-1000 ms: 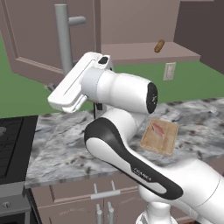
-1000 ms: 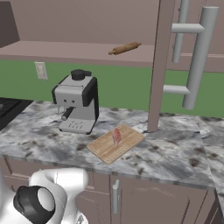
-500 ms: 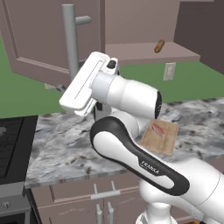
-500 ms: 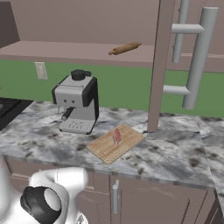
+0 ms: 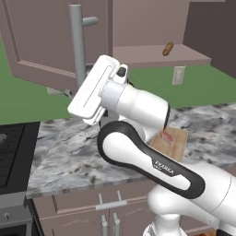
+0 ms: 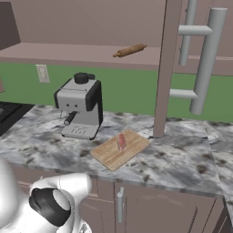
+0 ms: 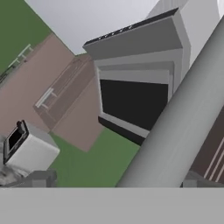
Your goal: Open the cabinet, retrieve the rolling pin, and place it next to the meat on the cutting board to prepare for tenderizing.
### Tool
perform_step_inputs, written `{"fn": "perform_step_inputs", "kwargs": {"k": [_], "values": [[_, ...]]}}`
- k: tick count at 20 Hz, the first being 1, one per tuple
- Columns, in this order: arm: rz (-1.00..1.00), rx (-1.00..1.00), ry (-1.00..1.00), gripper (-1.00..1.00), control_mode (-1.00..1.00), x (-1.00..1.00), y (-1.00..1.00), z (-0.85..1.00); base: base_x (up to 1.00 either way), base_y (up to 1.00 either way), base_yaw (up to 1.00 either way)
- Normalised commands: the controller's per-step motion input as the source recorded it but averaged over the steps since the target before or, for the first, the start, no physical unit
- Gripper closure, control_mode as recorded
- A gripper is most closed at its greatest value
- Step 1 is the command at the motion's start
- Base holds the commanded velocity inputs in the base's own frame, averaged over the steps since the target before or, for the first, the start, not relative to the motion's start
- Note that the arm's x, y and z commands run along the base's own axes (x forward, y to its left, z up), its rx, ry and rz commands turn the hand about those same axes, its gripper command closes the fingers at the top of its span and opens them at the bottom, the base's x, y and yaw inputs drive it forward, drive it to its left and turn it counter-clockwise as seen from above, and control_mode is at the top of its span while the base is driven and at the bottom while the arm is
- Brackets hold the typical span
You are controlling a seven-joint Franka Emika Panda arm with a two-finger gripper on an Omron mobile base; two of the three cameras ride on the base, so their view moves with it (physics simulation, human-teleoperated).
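Both doors of the cabinet stand open. The rolling pin lies on its bottom shelf. On the counter the cutting board carries the meat. My white hand sits just right of the left door's long silver handle. In the hand view my gripper is open, and that handle runs as a thick grey bar up from between the fingertips. Nothing is gripped.
A grey coffee machine stands left of the board. The right door juts edge-on over the counter, its handle to the right of it. A black stove borders the counter on the left. Lower cabinets run below the marble counter.
In the left base view my hand has swung right, and the left door's handle has shifted right with it. The rolling pin, board and meat have stayed put.
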Motion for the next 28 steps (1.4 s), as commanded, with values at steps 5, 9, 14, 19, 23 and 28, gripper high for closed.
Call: {"fn": "perform_step_inputs", "kwargs": {"k": [5,9,14,19,23,28], "values": [[-0.11,0.01,-0.02,-1.00,-1.00,-0.73,-0.02,0.21,0.00,0.00,0.00],[-0.27,0.00,-0.02,-1.00,-1.00,-0.77,-0.03,0.27,0.00,0.00,0.00],[-0.36,0.00,-0.05,-1.00,-1.00,-0.65,0.00,0.08,0.00,0.00,0.00],[-0.31,0.00,-0.11,-1.00,-1.00,-0.74,0.00,0.25,0.00,0.00,0.00],[-0.18,0.00,-0.17,-1.00,-1.00,-0.89,-0.04,0.61,0.00,0.00,0.00],[-0.05,0.07,-0.18,-1.00,-1.00,-1.00,-0.03,0.70,0.00,0.00,0.00]]}}
